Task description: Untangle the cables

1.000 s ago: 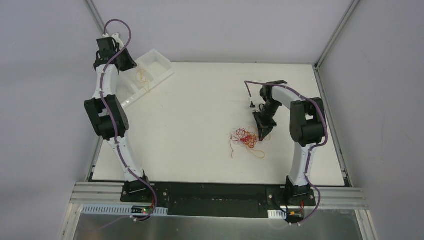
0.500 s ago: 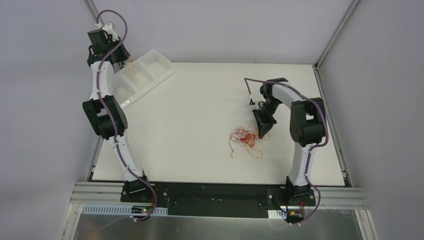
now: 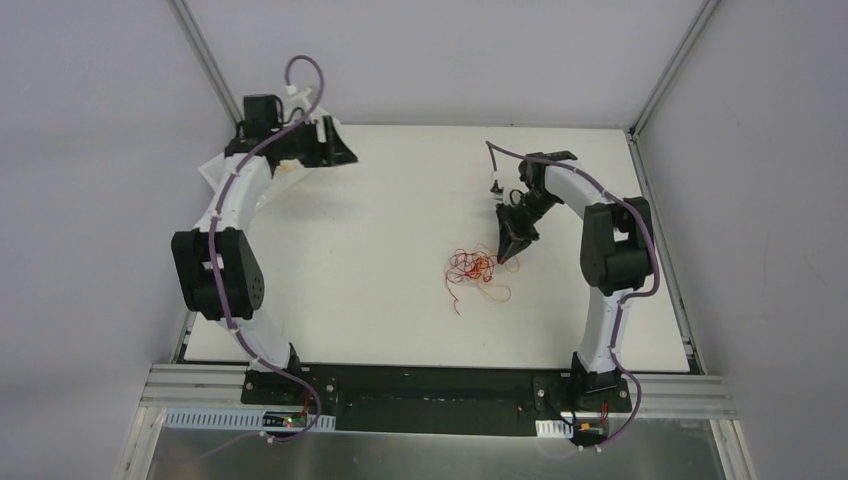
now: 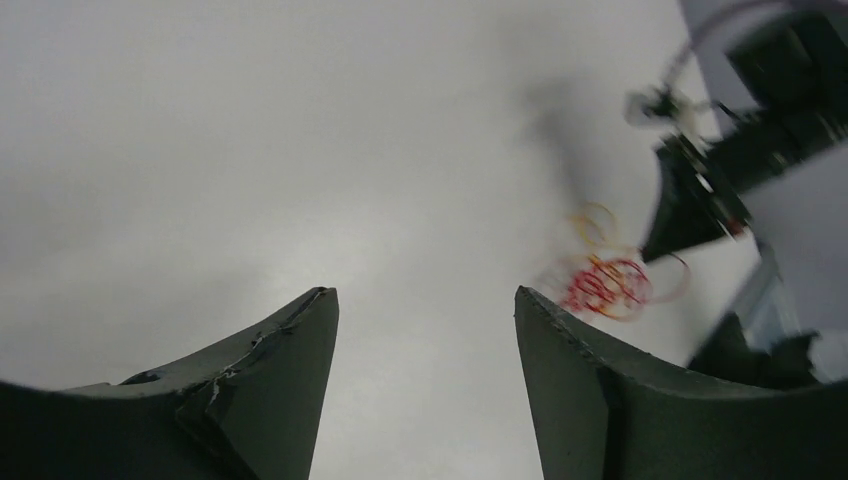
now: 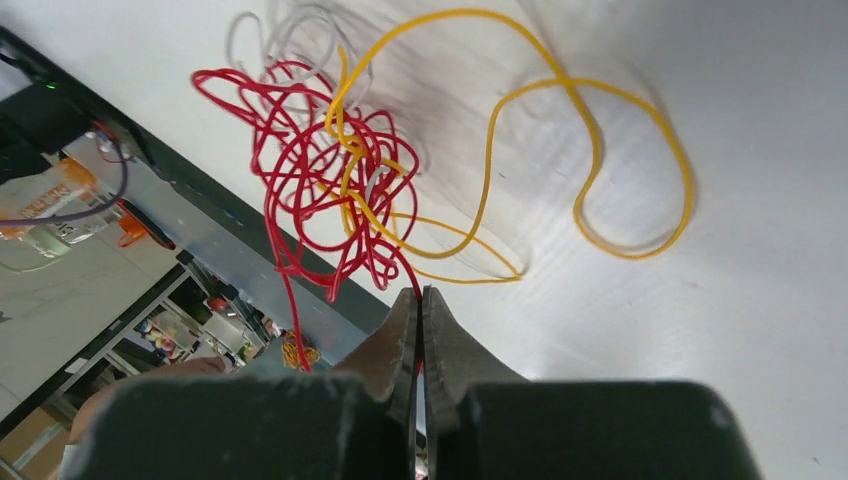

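Observation:
The cables form a small curly tangle of red, orange and yellow wires at the table's middle right. In the right wrist view the red tangle lies beside a long yellow loop. My right gripper is at the tangle's right edge, shut on a red strand that runs into the right gripper. My left gripper hovers at the far left of the table, pointing right, well apart from the cables. In its own view the left gripper is open with nothing between the fingers, and the tangle shows blurred far off.
A white tray at the far left corner is mostly hidden behind my left arm. Metal frame posts rise at the table's back corners. The arm bases sit on a black rail at the near edge.
My left arm has swung right, away from the tray, and its gripper has opened. My right gripper has drawn back with the red strand, dragging the tangle a little left and farther back.

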Controlling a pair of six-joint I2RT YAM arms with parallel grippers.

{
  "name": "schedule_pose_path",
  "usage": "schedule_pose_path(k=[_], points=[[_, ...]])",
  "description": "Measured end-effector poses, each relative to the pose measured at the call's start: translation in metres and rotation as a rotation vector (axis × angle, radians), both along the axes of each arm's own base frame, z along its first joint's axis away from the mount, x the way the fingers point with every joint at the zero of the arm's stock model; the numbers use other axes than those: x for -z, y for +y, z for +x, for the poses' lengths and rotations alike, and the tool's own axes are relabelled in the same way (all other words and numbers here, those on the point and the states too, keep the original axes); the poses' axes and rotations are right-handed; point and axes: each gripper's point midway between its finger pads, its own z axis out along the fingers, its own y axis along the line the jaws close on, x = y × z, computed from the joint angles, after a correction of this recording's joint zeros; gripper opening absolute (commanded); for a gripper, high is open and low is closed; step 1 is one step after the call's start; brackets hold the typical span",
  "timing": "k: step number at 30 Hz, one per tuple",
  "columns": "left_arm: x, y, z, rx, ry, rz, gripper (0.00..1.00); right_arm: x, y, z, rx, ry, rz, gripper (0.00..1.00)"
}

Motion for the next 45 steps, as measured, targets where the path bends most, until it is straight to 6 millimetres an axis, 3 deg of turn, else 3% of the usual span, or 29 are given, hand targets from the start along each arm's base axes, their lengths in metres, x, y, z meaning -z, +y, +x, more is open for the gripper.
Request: schedule_pose_path(k=[2, 4, 6, 10, 14, 16, 28, 33, 37, 45], points=[[-0.003, -0.062, -0.037, 0.153, 0.020, -0.056, 0.66, -0.006, 0.013, 0.007, 0.008, -0.033, 0.046, 0.00], [0.007, -0.115, -0.076, 0.295, 0.081, -0.102, 0.64, -0.010, 0.025, 0.011, -0.002, -0.060, 0.086, 0.00], [0.025, -0.148, -0.105, 0.382, 0.160, -0.129, 0.62, -0.012, 0.036, 0.009, -0.016, -0.074, 0.114, 0.00], [0.073, -0.187, -0.151, 0.467, 0.334, -0.141, 0.56, -0.011, 0.047, -0.002, -0.039, -0.078, 0.129, 0.00], [0.099, -0.213, -0.172, 0.524, 0.408, -0.143, 0.44, -0.005, 0.050, -0.009, -0.042, -0.061, 0.123, 0.00], [0.106, -0.222, -0.173, 0.544, 0.409, -0.149, 0.40, -0.004, 0.050, -0.011, -0.040, -0.055, 0.119, 0.00], [0.141, -0.246, -0.175, 0.615, 0.420, -0.142, 0.38, 0.000, 0.050, -0.010, -0.018, -0.051, 0.108, 0.00], [0.150, -0.251, -0.182, 0.635, 0.436, -0.133, 0.25, 0.000, 0.050, -0.010, -0.015, -0.049, 0.107, 0.00], [0.149, -0.255, -0.181, 0.645, 0.419, -0.134, 0.02, 0.001, 0.050, -0.010, -0.012, -0.046, 0.105, 0.00], [0.137, -0.257, -0.175, 0.634, 0.394, -0.150, 0.00, 0.012, 0.037, -0.008, -0.015, -0.071, 0.009, 0.00]])
